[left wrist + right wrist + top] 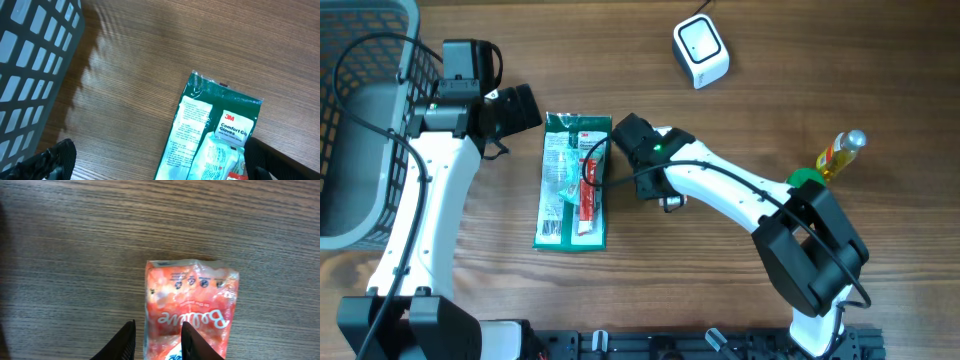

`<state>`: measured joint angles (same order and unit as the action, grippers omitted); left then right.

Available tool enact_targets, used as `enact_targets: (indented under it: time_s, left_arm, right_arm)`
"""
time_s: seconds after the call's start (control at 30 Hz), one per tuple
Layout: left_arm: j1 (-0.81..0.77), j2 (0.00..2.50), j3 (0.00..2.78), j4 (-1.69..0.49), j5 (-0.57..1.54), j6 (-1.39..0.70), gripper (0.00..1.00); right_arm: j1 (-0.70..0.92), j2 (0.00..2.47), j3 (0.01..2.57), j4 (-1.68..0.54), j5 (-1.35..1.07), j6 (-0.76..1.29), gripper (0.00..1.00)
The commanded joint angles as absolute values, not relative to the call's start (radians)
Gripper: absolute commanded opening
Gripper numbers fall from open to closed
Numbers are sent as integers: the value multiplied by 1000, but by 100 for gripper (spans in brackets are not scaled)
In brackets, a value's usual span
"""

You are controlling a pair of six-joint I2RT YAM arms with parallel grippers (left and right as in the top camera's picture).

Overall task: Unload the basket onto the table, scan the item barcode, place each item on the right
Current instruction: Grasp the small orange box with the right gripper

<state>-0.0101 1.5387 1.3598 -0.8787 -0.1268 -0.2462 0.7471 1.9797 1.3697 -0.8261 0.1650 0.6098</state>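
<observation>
An orange-red pouch [192,305] with white lettering fills the lower middle of the right wrist view, wood grain all around it. My right gripper [158,330] stands over its left edge with the jaws a little apart. One finger is left of the pouch and clear of it; the other overlaps its face. From overhead, the right gripper [632,152] hangs at the right edge of a green glove pack [560,190], and I cannot pick out the pouch there. The white scanner [701,50] sits at the back. My left gripper [525,108] is wide open, holding nothing.
A grey mesh basket [360,110] stands at the far left. The glove pack [200,135] lies flat between the arms, with a red strip [588,195] on it. A yellow bottle [840,155] and a green object [807,178] sit at the right, by the right arm.
</observation>
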Motion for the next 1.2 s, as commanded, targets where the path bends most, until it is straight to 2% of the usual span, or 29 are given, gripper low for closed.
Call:
enact_targets:
  time_s: [0.0, 0.73, 0.8, 0.97, 1.17]
  left_arm:
    - [-4, 1541, 1365, -876, -132, -255, 100]
    - [-4, 1541, 1365, -876, -132, -255, 100]
    - [-4, 1541, 1365, -876, -132, -255, 100]
    - [-4, 1541, 1365, -876, -132, -255, 100]
    - [-4, 1541, 1365, -876, -132, -255, 100]
  right_arm:
    - [754, 1957, 1381, -823, 180, 636, 30]
    - [756, 1958, 1283, -760, 222, 657, 24]
    - [756, 1958, 1283, -764, 255, 656, 21]
    - [757, 1958, 1283, -754, 253, 656, 25]
    - [785, 1960, 1281, -727, 249, 656, 25]
